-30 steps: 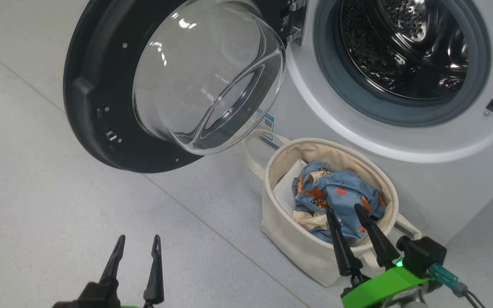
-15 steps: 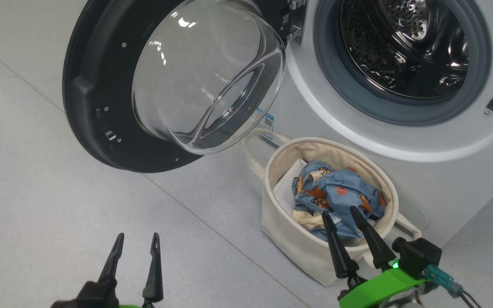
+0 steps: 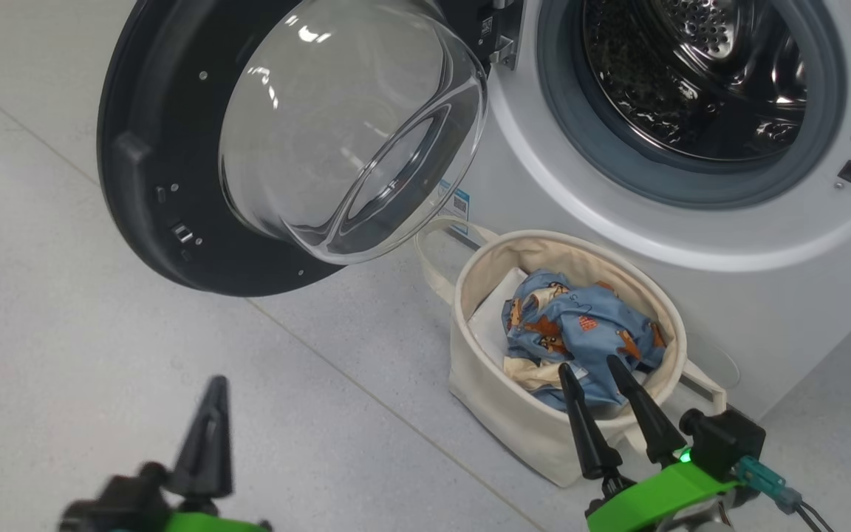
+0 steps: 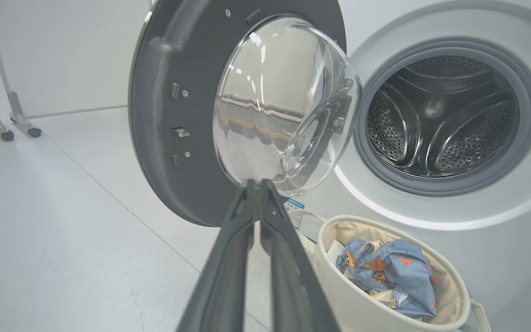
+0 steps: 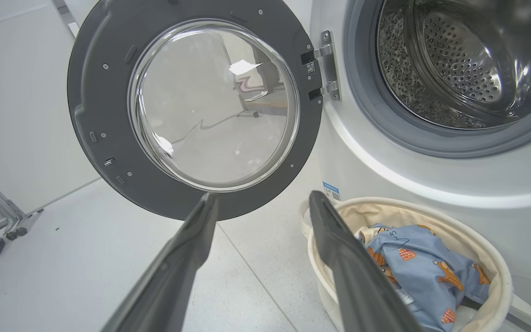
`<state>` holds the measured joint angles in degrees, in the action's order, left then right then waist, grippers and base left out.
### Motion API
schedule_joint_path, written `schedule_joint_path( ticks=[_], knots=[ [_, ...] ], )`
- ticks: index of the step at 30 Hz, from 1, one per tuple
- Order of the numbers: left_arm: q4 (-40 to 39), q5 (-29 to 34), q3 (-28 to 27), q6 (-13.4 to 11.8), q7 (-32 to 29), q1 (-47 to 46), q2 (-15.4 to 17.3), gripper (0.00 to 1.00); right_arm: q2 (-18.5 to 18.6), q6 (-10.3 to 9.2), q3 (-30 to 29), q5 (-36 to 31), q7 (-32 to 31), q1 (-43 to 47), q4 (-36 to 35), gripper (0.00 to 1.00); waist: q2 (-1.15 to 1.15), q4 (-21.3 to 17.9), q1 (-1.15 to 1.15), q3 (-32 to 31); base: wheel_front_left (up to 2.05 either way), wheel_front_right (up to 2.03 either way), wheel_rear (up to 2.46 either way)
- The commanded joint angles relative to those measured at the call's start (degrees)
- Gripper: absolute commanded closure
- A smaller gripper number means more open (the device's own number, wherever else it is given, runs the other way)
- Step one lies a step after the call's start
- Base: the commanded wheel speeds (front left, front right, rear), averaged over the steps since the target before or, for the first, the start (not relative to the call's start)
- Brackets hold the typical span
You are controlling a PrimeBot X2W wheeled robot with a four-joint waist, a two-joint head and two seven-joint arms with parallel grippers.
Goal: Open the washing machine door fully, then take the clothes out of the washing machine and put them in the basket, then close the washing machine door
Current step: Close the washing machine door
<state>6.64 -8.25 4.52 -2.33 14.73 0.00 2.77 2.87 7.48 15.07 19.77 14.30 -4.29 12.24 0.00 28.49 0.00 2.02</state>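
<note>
One door hangs leftward (wide open).

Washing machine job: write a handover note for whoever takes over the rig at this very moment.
Left end effector: shut, empty, short of the washing machine door.
Right end effector: open, empty, over the near rim of the basket.
The clothes lie in the basket, which stands in front of the washing machine; the drum looks empty.
Done: door opened, clothes moved.
Left: close the door.

Blurred: left end effector; washing machine door top cropped
</note>
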Motion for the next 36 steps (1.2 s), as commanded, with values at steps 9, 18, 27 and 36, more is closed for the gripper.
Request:
schedule_joint_path(
  ticks=[9,18,27,36],
  knots=[
    [-11.97,-8.08,-22.09,5.34,0.27,-3.08,3.71,1.00,0.00,0.01,0.86,-0.82,0.70,-1.88,-1.58,0.00,0.00,-0.04,0.00,1.72,0.00,0.00,0.00],
    [-6.74,-19.71,-31.52,9.49,-0.92,-6.78,15.49,1.00,0.00,0.01,0.46,-2.35,0.70,-3.37,-1.26,0.00,0.00,-0.70,0.00,4.38,0.00,0.00,0.00],
    [5.46,-48.21,-28.15,9.80,-10.01,-14.20,34.27,1.00,0.00,0.01,0.15,-5.73,0.70,-5.20,-0.63,0.00,0.00,-1.46,0.00,8.25,0.00,0.00,0.00],
    [12.96,-71.76,-27.61,9.81,-21.30,-21.31,45.22,1.00,0.00,0.01,1.05,-7.80,0.70,-6.93,-0.11,0.00,0.00,-3.65,0.00,11.31,0.00,0.00,0.00]
  ],
)
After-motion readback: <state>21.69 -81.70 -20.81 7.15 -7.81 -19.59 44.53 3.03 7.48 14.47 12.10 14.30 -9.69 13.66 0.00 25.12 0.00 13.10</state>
